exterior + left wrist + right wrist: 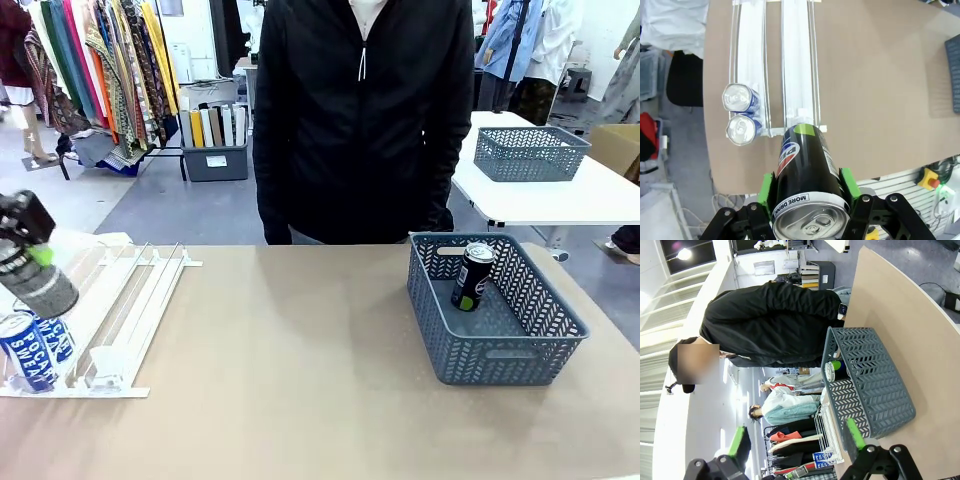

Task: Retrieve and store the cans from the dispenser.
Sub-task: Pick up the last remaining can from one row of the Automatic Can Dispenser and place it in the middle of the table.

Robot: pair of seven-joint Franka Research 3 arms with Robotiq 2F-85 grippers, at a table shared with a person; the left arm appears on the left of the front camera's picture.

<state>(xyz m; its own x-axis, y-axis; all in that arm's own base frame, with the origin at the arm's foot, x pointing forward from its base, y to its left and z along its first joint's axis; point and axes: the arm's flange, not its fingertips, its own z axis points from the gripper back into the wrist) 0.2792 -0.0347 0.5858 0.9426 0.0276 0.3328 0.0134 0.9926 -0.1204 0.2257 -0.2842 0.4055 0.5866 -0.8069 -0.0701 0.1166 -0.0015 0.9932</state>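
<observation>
Left wrist view: at bottom centre the left gripper [807, 192] is seen clamped on a black Pepsi can [802, 160], beyond which the dispenser [797, 60] is laid, two blue-and-white cans [740, 97] lodged at its left lane's end; the right gripper [796, 437] is spread wide, empty.

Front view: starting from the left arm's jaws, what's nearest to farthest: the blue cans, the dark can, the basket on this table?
1. Dark can: gripped, at the far left.
2. Blue cans: just below it, at the near end of the dispenser.
3. Basket: across the table, on the right side.
</observation>
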